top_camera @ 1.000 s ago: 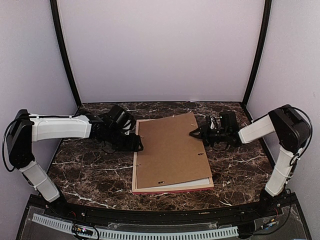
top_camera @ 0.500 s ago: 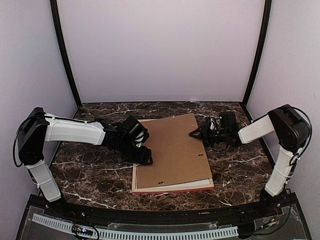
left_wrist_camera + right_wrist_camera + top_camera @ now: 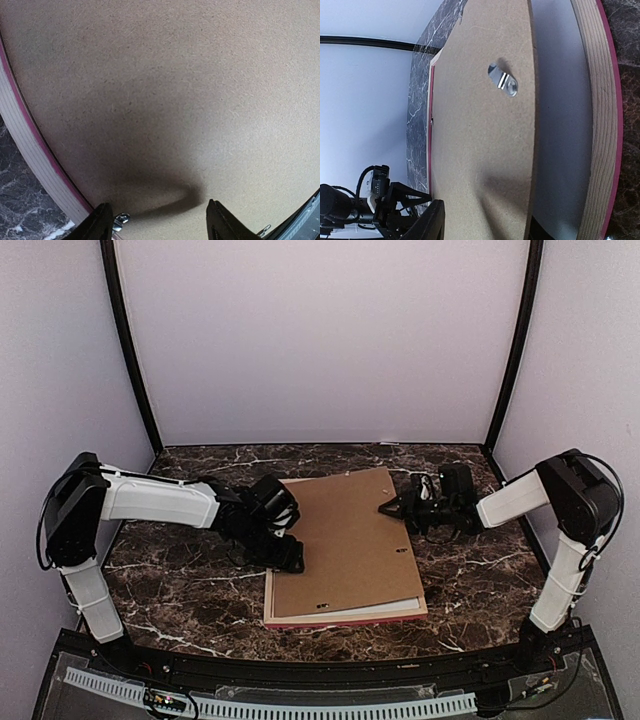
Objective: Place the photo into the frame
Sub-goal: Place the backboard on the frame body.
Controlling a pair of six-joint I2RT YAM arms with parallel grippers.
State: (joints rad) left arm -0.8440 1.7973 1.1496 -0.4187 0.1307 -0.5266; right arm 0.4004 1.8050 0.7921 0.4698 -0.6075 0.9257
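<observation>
Marble table point(image 3: 170, 590), frame point(image 3: 345, 618) long axis front-to-back, left jaws wide, right jaws cannot tell.

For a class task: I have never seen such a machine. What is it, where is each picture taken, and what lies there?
Two robot arms are bolted to a dark table. One picture looks down from above; the other two come from a camera on each wrist. A picture frame lies face down, a brown board skewed on top, a white sheet, likely the photo's back, beneath. The left gripper is open over the board, holding nothing. The right gripper straddles the board's right edge; whether it pinches is unclear.
</observation>
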